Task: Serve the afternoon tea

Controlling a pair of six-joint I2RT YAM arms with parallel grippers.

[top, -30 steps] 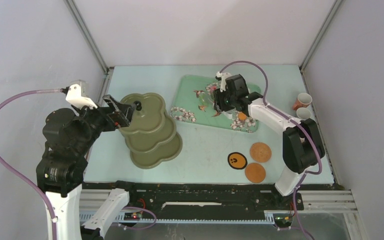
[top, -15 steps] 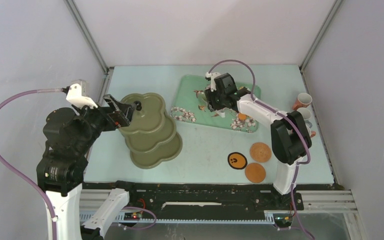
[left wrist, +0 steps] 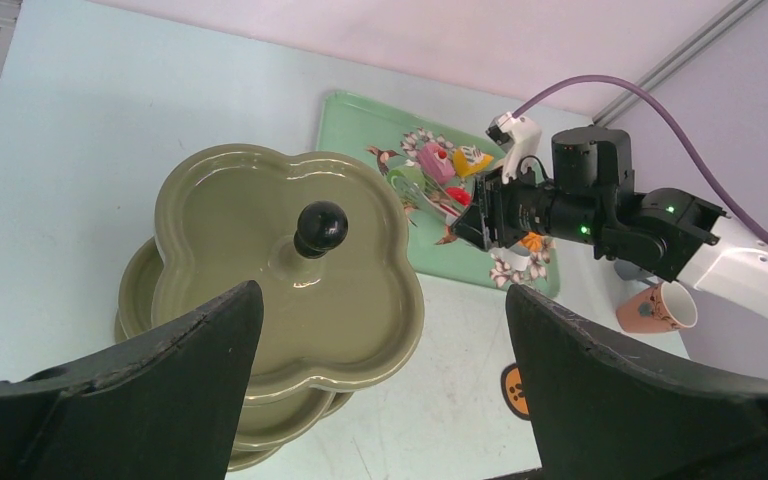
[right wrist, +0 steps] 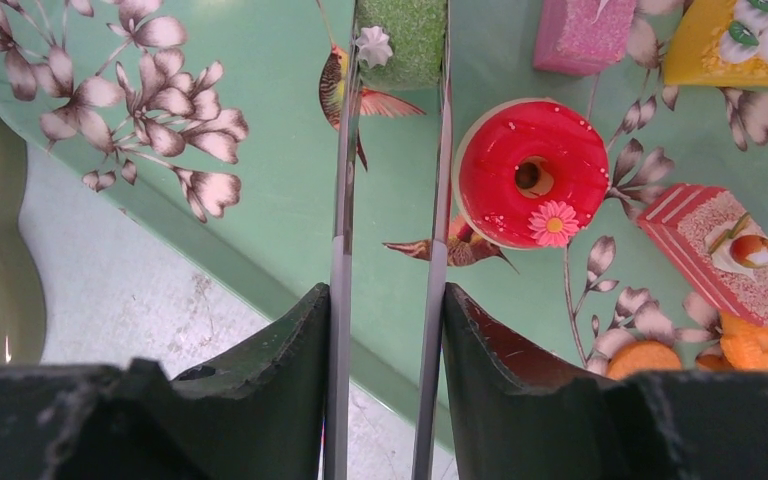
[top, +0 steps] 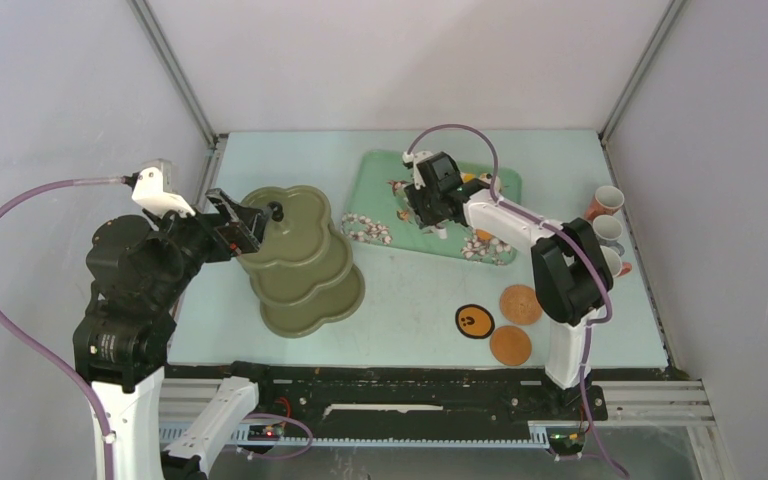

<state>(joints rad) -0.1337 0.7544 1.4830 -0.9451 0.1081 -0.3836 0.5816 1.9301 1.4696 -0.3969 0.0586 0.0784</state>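
The olive-green three-tier stand (top: 305, 262) stands at the left, bare in the left wrist view (left wrist: 260, 250). My left gripper (top: 237, 226) is open at its left rim, with a black finger either side of it (left wrist: 380, 345). My right gripper (top: 425, 207) hovers over the tray and is shut on the metal tongs (right wrist: 438, 200). A green pastry (right wrist: 400, 40) sits between the tong tips. A red doughnut (right wrist: 530, 170), a pink block (right wrist: 585, 35), a yellow cake (right wrist: 750, 40), a pink slice (right wrist: 725, 255) and orange pieces (right wrist: 760, 340) lie on the tray.
The mint-green floral tray (top: 380, 175) lies at the back centre. Three cups (top: 605, 200) stand by the right wall. Two brown coasters (top: 521, 304) and a black-and-orange one (top: 473, 320) lie at the front right. Walls close in left and right.
My right gripper has moved down and slightly left over the tray with the tongs. The left arm and the stand have not moved.
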